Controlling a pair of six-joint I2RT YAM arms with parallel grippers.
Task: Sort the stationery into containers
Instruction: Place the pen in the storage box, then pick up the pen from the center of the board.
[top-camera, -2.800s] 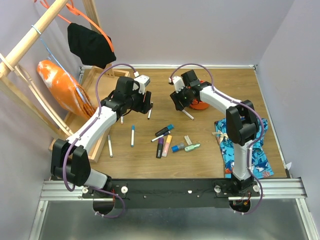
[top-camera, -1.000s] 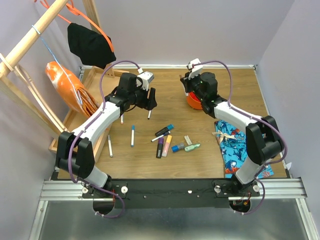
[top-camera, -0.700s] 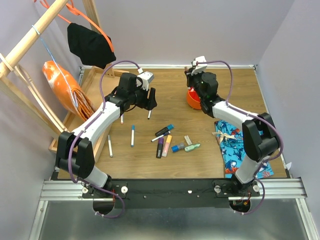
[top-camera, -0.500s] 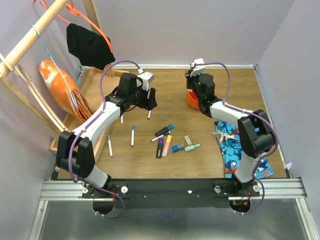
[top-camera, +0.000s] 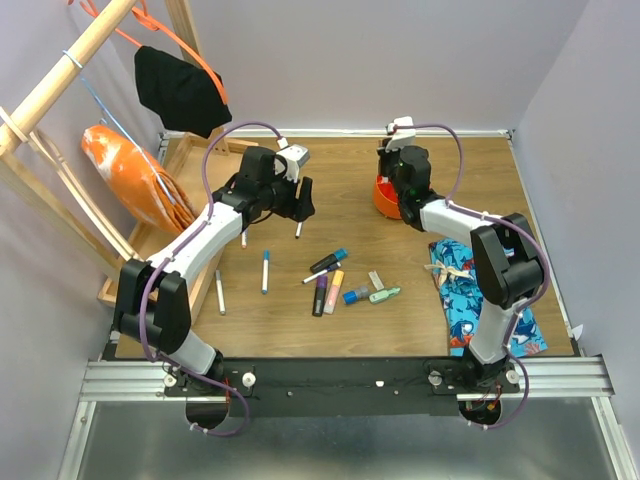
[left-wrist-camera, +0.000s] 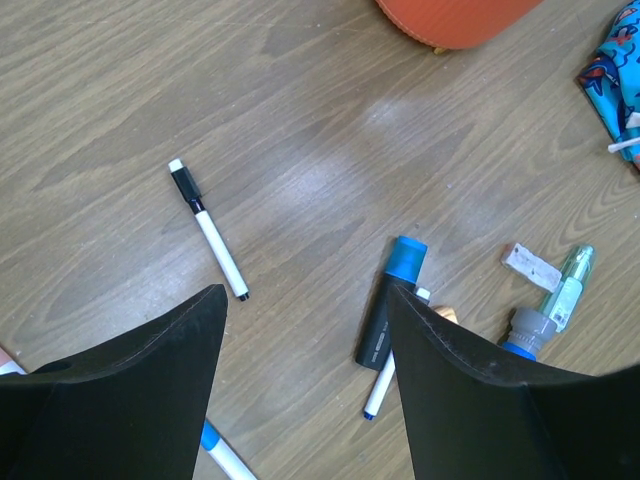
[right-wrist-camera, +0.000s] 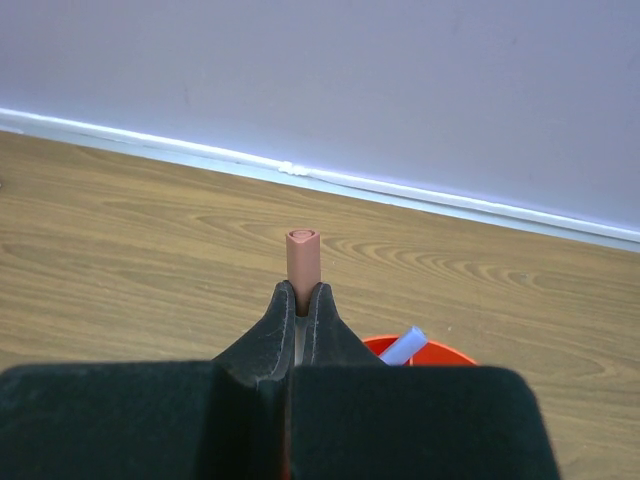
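Note:
My right gripper (top-camera: 391, 160) hovers over the small orange-red pot (top-camera: 384, 198), shut on a thin pen whose reddish end (right-wrist-camera: 303, 256) sticks up past the fingertips. A pale pen (right-wrist-camera: 401, 347) leans inside the pot (right-wrist-camera: 445, 351). My left gripper (top-camera: 296, 205) is open above the table with nothing between its fingers (left-wrist-camera: 305, 300). Below it lie a black-capped white pen (left-wrist-camera: 207, 228), a blue-capped black marker (left-wrist-camera: 392, 303), a small eraser (left-wrist-camera: 531, 266) and a green marker (left-wrist-camera: 568, 285). Purple (top-camera: 320, 295), orange (top-camera: 334, 291) and blue (top-camera: 355, 295) markers lie mid-table, with more pens (top-camera: 265, 270) to their left.
A light-wood tray (top-camera: 185, 160) sits at the left edge under a wooden rack holding an orange bag (top-camera: 125, 175) and a black cloth (top-camera: 180, 90). A blue patterned cloth (top-camera: 480, 290) lies at the right. The back wall runs close behind the pot.
The right gripper has lifted the pen from the table beside the pot and swung it back over the pot. The left arm has barely moved.

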